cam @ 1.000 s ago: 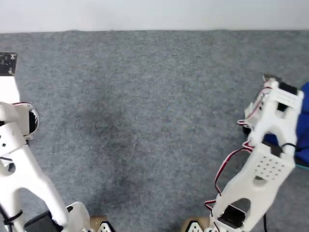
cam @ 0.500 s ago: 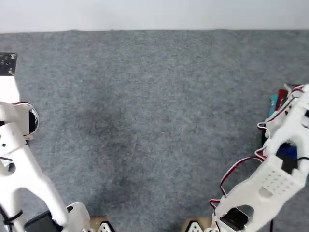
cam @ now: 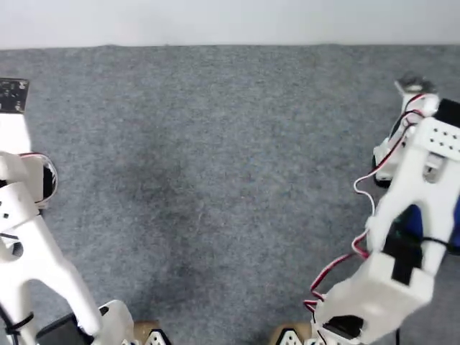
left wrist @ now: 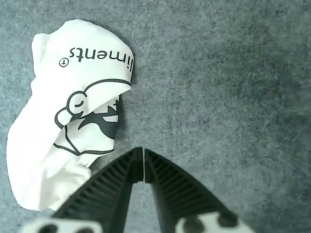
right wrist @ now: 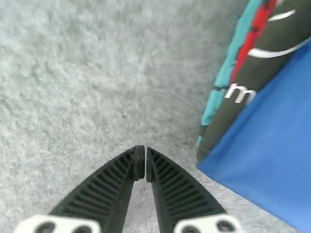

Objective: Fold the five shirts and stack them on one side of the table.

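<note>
left end effector [left wrist: 144, 160]: pressed together, nothing in it, tips just beside the white shirt [left wrist: 68, 111]
white shirt: crumpled up on the grey surface [cam: 215, 144]
right end effector [right wrist: 146, 158]: pressed together too, empty, near the blue shirt [right wrist: 272, 160]
blue shirt: touching a dark shirt [right wrist: 257, 82]

I'm seeing black lowercase lettering printed on the white shirt [left wrist: 63, 111], its start tucked under a fold, with a small circled mark at one end and a black line drawing beside it. One white lowercase letter is showing on the dark shirt [right wrist: 265, 68], near its teal and red edge. Tiny marks on the dark board [cam: 11, 95] at the bench [cam: 215, 180] edge are too small to read.
</note>
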Motion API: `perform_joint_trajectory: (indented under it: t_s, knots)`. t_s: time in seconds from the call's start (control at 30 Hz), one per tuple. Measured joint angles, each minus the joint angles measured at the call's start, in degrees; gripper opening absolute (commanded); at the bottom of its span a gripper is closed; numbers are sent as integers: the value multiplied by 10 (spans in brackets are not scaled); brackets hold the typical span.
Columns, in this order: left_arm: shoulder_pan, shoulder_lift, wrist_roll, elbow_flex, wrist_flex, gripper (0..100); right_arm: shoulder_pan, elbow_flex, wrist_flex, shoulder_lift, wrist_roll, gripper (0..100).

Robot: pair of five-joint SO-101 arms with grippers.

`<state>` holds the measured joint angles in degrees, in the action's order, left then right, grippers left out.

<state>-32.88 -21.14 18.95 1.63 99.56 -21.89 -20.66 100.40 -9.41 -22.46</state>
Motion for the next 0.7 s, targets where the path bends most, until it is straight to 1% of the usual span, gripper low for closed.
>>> perform_joint_trajectory:
  t_s: [0.13,0.23,0.3,0.4,0.53,0.7]
  knots:
    - [0,0,33,0,0,30,0,26,0,74,0,9]
    - [-4,10,71,0,0,135,0,98,1,136,0,9]
    - [-25,31,90,0,0,185,0,164,1,180,-1,9]
    - [-67,80,126,0,0,190,0,260,1,254,-1,9]
    - [-117,148,215,0,-2,195,0,366,1,356,-1,9]
    - [-173,207,305,0,-54,196,3,446,1,419,-2,9]
